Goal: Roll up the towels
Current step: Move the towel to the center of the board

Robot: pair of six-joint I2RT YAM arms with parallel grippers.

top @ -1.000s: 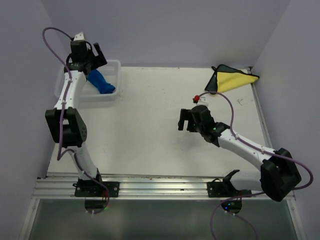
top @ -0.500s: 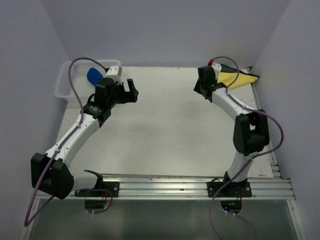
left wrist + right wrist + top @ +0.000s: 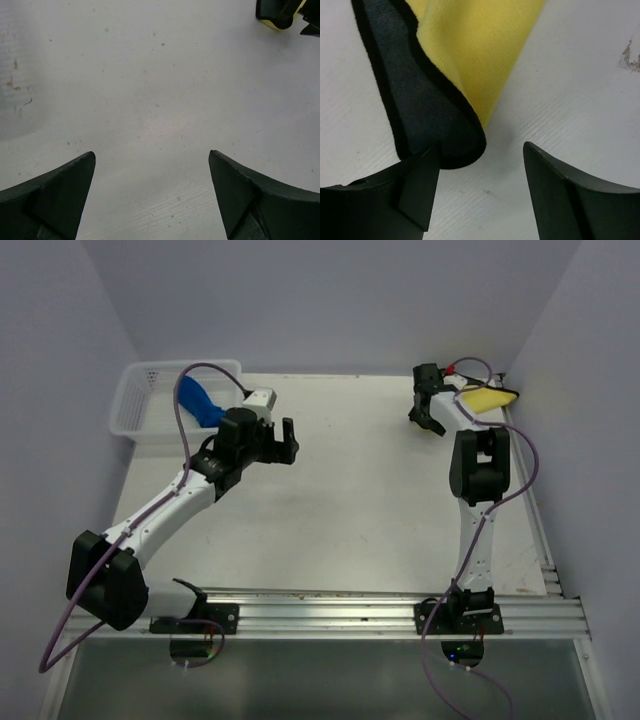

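The blue towel (image 3: 199,403) lies bunched in the white mesh basket (image 3: 140,410) at the far left. In the far right corner lies the yellow towel (image 3: 486,399), and its dark grey backing (image 3: 415,100) is folded over at one corner. My right gripper (image 3: 426,418) hovers at that corner, open. In the right wrist view the dark fold ends at the left fingertip (image 3: 422,185), with nothing clamped in the right gripper (image 3: 481,146). My left gripper (image 3: 284,443) is open over bare table, right of the basket. The left wrist view shows only tabletop between the left gripper's (image 3: 151,153) fingers.
Grey walls close in the table on three sides. The metal rail (image 3: 320,612) with both arm bases runs along the near edge. The right arm's purple cable (image 3: 520,455) loops beside the yellow towel. The right gripper's black body (image 3: 280,12) shows at the left wrist view's top right.
The left arm left the basket and swung out over the table's middle, with the blue towel still in the basket. The right arm reached from mid-table to the yellow towel, which looks much as before.
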